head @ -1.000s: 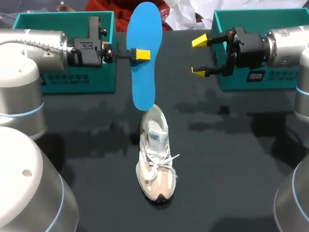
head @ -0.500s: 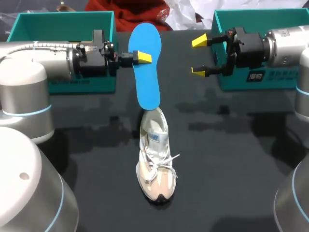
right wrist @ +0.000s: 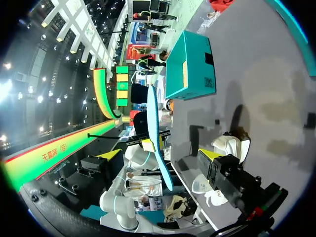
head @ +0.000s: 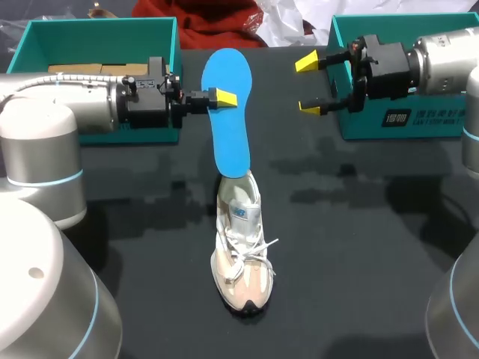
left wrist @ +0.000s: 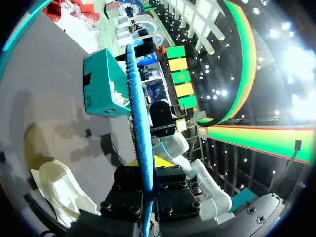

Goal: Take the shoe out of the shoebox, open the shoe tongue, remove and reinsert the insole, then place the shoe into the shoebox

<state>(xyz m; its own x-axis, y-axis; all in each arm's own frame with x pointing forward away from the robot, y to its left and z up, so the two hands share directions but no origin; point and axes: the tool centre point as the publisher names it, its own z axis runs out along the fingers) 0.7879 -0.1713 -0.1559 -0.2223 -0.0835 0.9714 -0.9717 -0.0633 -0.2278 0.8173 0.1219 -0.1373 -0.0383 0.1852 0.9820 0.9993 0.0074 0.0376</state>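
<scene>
My left gripper is shut on a blue insole, gripping it by one long edge. The insole is held nearly flat, and its near end is in the air well above the white shoe standing mid-table. In the left wrist view the insole runs edge-on between the fingers of the left gripper, with the shoe off to one side below. My right gripper stands open to the right of the insole, apart from it. The right wrist view shows the insole ahead of the right gripper, and the shoe beyond one finger.
A teal shoebox stands at the back left behind my left arm, with brown cardboard inside. A second teal box stands at the back right under my right arm. Bare dark tabletop surrounds the shoe.
My left gripper has brought the insole down and nearer, but its near end is still well above the shoe's heel. The right gripper has shifted only slightly.
</scene>
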